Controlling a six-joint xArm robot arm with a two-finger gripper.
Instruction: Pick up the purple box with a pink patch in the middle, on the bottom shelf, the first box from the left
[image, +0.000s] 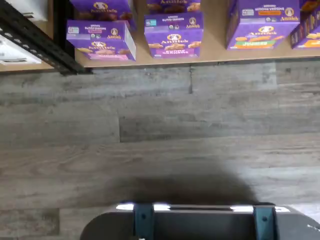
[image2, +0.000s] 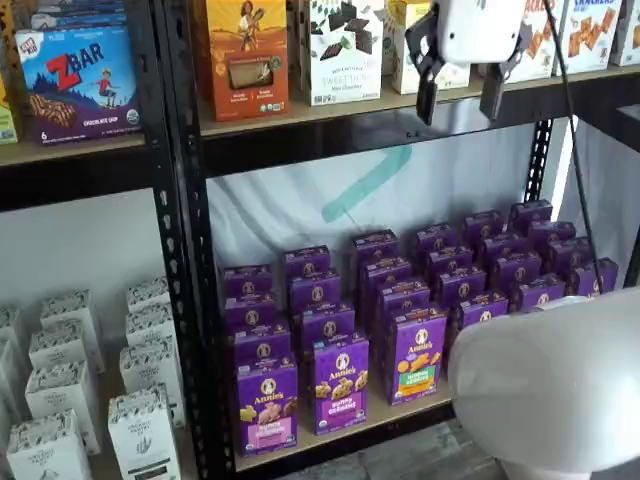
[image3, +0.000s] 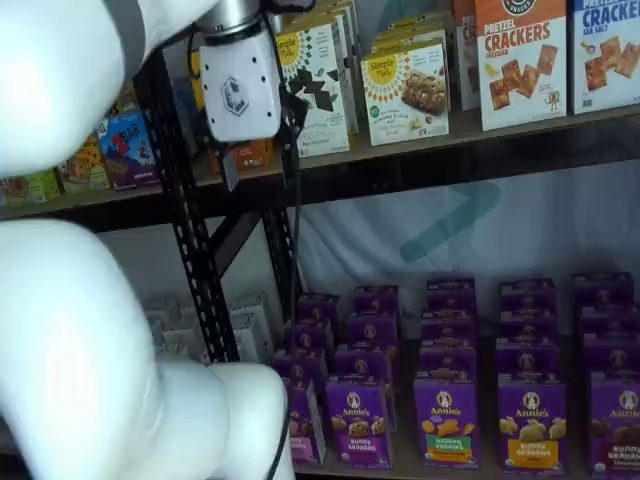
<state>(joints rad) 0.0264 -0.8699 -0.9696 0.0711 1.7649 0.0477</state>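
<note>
the purple box (image2: 267, 405) stands upright at the front of the leftmost row on the bottom shelf (image2: 345, 432), just beside the black perforated upright (image2: 190, 290) of the rack. its pink band runs across the lower front, under pictured yellowish snacks and a round white logo. in the wrist view the same box (image: 101, 41) shows at the counter's front edge, next to the dark frame post (image: 35, 40). in a shelf view only a sliver of it (image3: 303, 425) shows, the rest hidden behind the white arm (image3: 90, 380).

just beside it stands a purple carton with a purple label (image2: 341, 383), and past that one with a green label (image2: 418, 355). more purple cartons line up in rows behind all three, running back toward a pale sheet (image2: 300, 205) with a teal stripe.

the pincer (image2: 460, 98) hangs high above — level with the upper shelf, well apart from the purple box. its two black fingers (image2: 427, 95) point down from the white body with a plain gap between them, spread and holding nothing. in a shelf view the white body (image3: 238, 88) shows side-on and the fingers can be made out.

the upper board (image2: 400, 105) bears orange, white and yellow cartons. left of the upright, white cartons (image2: 60, 390) stand in rows, with a blue zbar box (image2: 78, 82) on the board above them. the wrist view also shows grey wood-look flooring (image: 160, 135) in front of the shelf.
</note>
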